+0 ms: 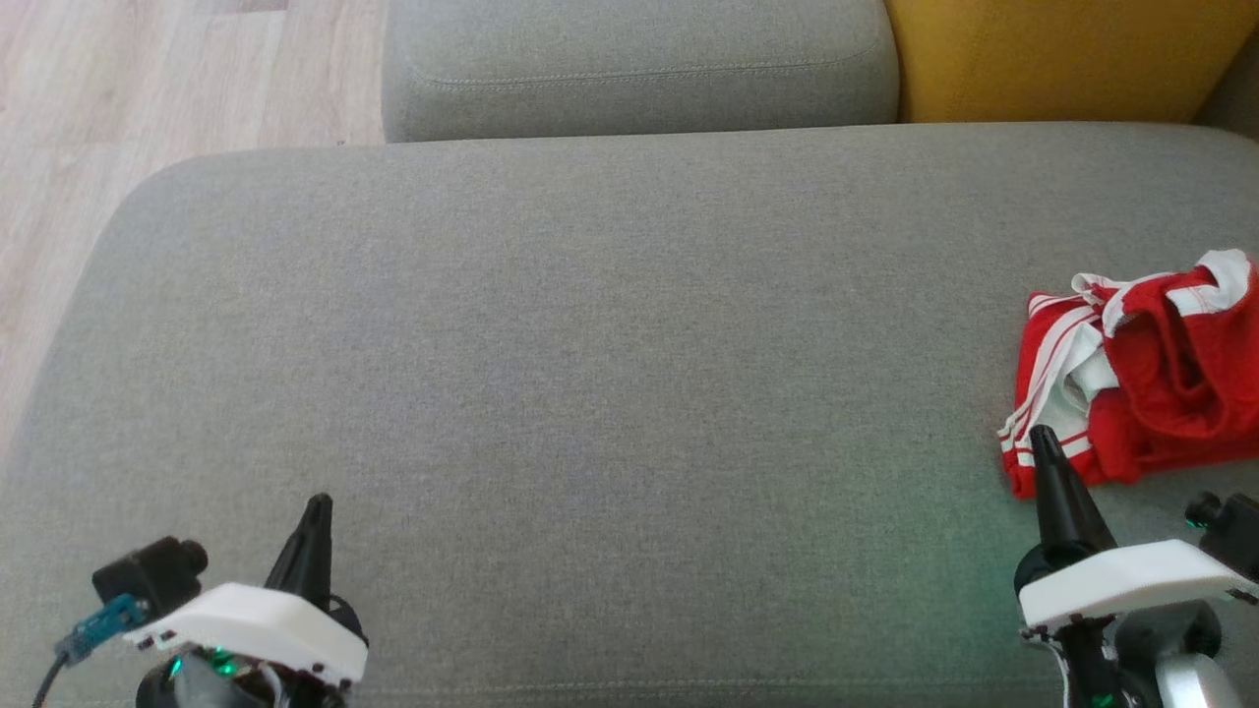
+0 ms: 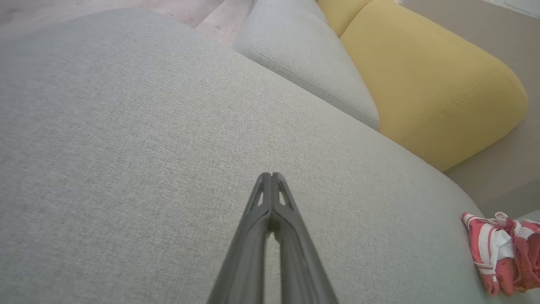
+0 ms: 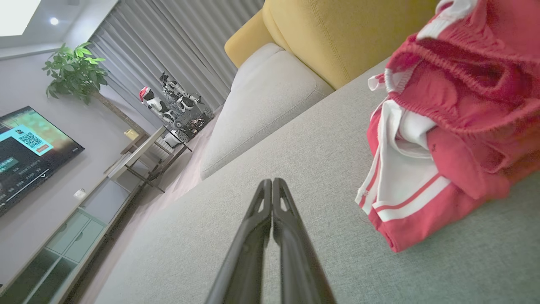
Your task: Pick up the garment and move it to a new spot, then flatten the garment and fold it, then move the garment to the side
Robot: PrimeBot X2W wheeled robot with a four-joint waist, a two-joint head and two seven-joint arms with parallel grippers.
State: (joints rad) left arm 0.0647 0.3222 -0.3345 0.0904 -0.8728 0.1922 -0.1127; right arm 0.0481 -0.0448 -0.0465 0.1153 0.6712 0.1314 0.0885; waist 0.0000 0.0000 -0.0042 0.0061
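Left end effector (image 1: pixel 317 506) and right end effector (image 1: pixel 1041 438) clenched, empty, over grey sofa seat (image 1: pixel 590 344). Crumpled red-white garment (image 1: pixel 1170 383) on seat, just beside right end effector. Yellow cushion (image 1: pixel 1062 59) behind; wood floor (image 1: pixel 148 79) left.

You've got the garment (image 1: pixel 1170 374) on the seat cushion's (image 1: pixel 590 344) right edge, right gripper (image 1: pixel 1041 435) just before it, left gripper (image 1: pixel 320 503) over the near-left corner.

red garment (image 1: pixel 1175 379) runs past the head view's right edge.
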